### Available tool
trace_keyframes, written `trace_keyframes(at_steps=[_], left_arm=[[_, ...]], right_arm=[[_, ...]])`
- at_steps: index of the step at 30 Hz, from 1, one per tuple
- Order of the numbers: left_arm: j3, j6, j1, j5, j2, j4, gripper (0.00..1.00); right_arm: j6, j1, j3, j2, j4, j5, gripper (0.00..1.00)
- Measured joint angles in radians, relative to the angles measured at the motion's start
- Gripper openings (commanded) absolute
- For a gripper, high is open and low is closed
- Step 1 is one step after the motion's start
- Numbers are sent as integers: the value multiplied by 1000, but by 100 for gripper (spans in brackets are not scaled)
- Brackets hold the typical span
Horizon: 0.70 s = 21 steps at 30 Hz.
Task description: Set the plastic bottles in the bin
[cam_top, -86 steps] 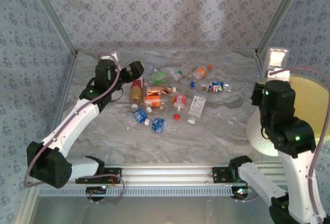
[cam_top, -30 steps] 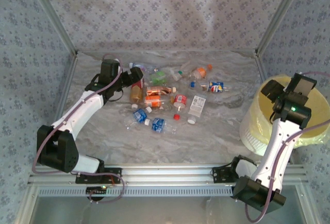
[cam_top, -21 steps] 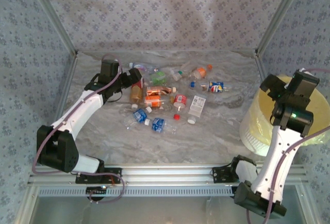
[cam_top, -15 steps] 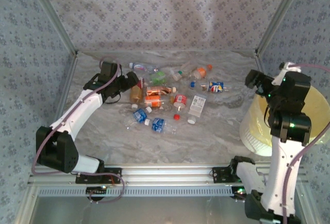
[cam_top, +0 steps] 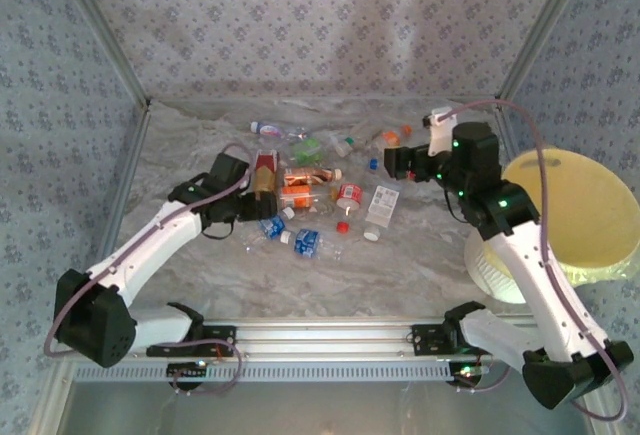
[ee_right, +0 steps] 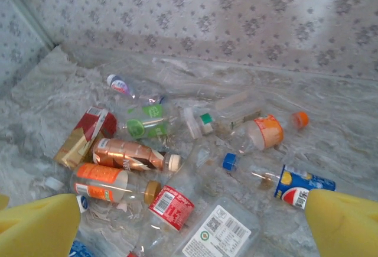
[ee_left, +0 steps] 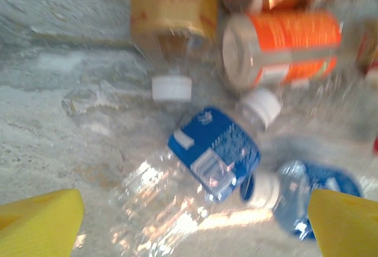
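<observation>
Top external: right gripper (cam_top: pixel 395 163) has swung off the bin (cam_top: pixel 585 200) to over the bottles (cam_top: pixel 300 197), jaws wide, empty; left gripper (cam_top: pixel 252 211), wide too, has lowered over the pile's left edge.

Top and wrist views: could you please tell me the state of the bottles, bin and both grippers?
bottles: lying loose on the table, none held.
bin: upright, at the right.
left gripper: open, over a blue bottle.
right gripper: open, empty, facing the pile.
</observation>
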Motion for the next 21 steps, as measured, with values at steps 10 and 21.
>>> trace_keyframes(at_steps=[10, 21], left_arm=[[25, 407, -93, -110, 103, -135, 98], [-23, 616, -79, -141, 224, -114, 95]], right_arm=[[-81, 38, -76, 21, 165, 43, 100], [-126, 38, -129, 3, 196, 80, 100]])
